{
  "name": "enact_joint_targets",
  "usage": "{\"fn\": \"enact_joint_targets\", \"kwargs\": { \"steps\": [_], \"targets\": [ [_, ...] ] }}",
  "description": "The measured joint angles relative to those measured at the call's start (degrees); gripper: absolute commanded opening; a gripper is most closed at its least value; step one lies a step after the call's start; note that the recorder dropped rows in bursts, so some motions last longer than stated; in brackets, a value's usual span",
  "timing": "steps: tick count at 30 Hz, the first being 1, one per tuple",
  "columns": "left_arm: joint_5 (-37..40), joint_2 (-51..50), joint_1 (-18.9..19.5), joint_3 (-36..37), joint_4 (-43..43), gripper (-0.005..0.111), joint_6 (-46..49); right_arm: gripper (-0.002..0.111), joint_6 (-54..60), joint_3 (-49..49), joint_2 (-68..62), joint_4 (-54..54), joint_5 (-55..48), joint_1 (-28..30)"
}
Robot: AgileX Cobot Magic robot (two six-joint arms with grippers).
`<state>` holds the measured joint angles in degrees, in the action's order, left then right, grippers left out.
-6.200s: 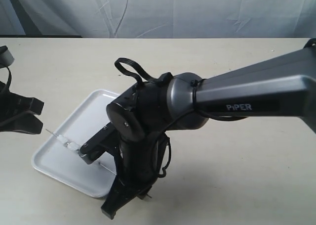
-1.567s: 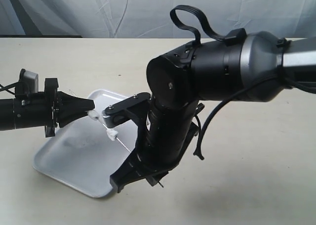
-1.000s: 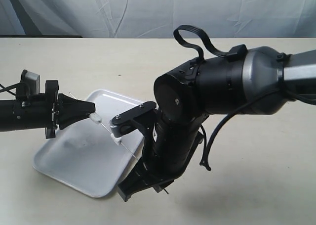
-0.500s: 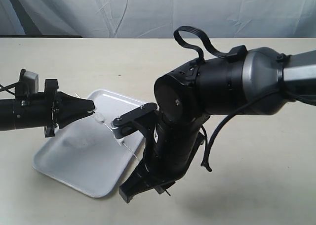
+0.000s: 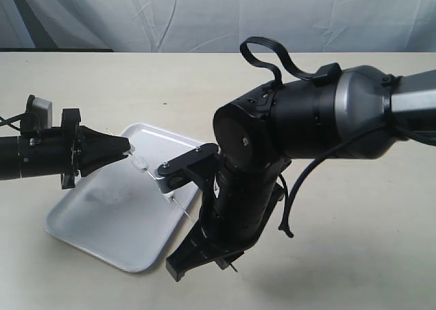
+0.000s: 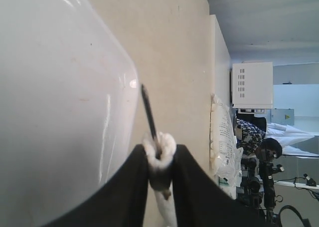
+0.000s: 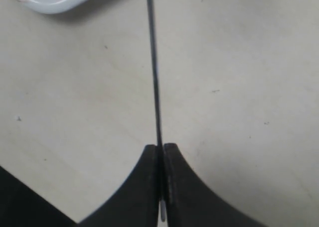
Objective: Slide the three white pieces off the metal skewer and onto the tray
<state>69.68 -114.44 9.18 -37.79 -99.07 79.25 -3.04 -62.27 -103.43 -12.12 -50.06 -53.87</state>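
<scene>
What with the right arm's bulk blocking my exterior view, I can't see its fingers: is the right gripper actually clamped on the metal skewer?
Observer: Yes. In the right wrist view the right gripper is shut on the metal skewer, which runs straight out from between its tips.
Operator: And the left one?
Observer: The left wrist view shows the left gripper with its jaws on either side of a white piece threaded on the skewer. I cannot tell whether it is squeezing.
Operator: Is any rod left beyond that piece?
Observer: Yes, the bare pointed end sticks out past it.
</scene>
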Motion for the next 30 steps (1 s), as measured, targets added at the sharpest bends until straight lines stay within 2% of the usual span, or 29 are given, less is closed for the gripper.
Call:
{"fn": "enact_joint_targets", "kwargs": {
  "steps": [3,23,30],
  "targets": [
    [0.0,0.0,0.0,0.0,0.0,0.0,0.0,-0.001,0.0,0.0,0.0,0.0,-0.1,0.0],
    [1.4,0.0,1.2,-1.1,2.1,0.0,0.0,-0.001,0.0,0.1,1.5,0.4,-1.3,0.0],
    [1.8,0.0,1.7,-1.1,4.1,0.0,0.0,-0.001,0.2,4.6,2.2,0.6,2.4,0.0]
  ]
}}
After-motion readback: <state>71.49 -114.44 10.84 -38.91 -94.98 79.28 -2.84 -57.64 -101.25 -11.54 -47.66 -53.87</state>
